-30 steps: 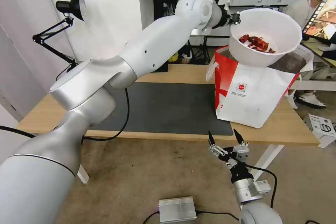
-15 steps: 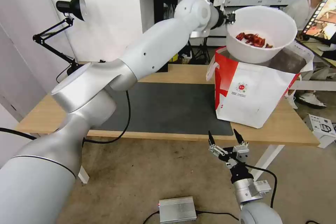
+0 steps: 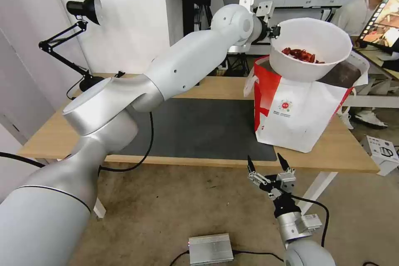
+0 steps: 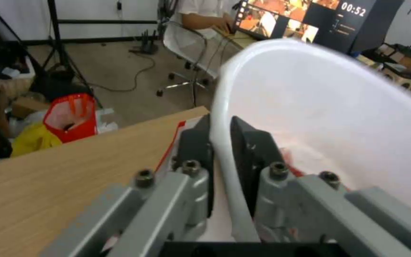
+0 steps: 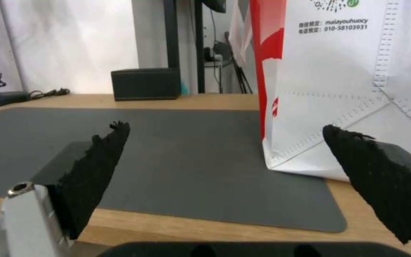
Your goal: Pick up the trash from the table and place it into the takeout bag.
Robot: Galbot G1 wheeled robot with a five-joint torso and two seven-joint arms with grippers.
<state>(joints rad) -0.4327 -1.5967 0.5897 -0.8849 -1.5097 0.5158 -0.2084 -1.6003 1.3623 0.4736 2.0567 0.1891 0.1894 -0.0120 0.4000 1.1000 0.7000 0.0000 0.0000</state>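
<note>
My left gripper is shut on the rim of a white bowl holding red shells. The bowl hangs tilted just above the open mouth of the white and red takeout bag, which stands on the right end of the light-wood table. In the left wrist view my fingers pinch the bowl's thin wall. My right gripper waits open below the table's front edge, and in its own view the bag stands on the table ahead of it.
A dark grey mat covers the table's middle. A black desk lamp stands at the back left. A black box sits at the table's back edge. A silver power unit lies on the floor.
The left arm lowered the bowl slightly toward the bag's mouth. The right arm has not moved.
</note>
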